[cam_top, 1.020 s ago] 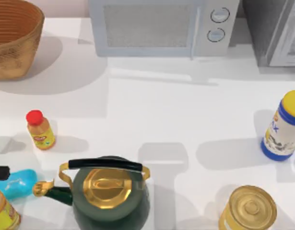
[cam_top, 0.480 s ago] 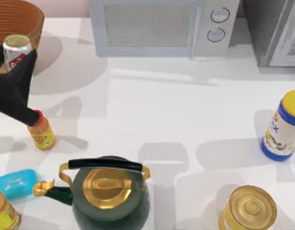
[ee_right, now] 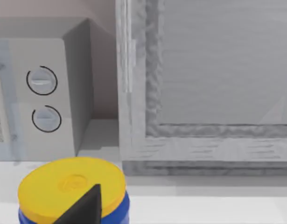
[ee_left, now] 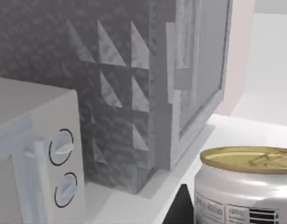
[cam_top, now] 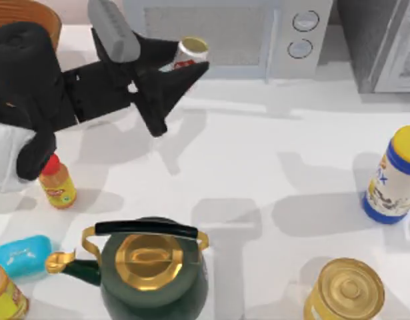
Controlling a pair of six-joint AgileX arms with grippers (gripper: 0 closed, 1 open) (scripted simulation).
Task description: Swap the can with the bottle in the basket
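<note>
The can (cam_top: 189,53) is held above the bench (cam_top: 258,167), in front of the microwave (cam_top: 218,37). Its long axis is tilted, the dull gold top facing the top view's right and upward. The body is white with a red label; in the left wrist view the can (ee_left: 243,186) shows a pull tab on its top. The left hand (cam_top: 178,67) pinches the can between dark fingers (cam_top: 161,100). One wicker basket (cam_top: 41,17) stands at the far left corner, mostly behind the arm. One red-capped bottle (cam_top: 56,181) stands upright on the bench, outside the basket. One green kettle (cam_top: 151,270), one yellow tin (cam_top: 343,291) and one blue-and-yellow canister (cam_top: 395,177) stand nearer. For the right hand (ee_right: 82,205), open or closed: cannot tell.
</note>
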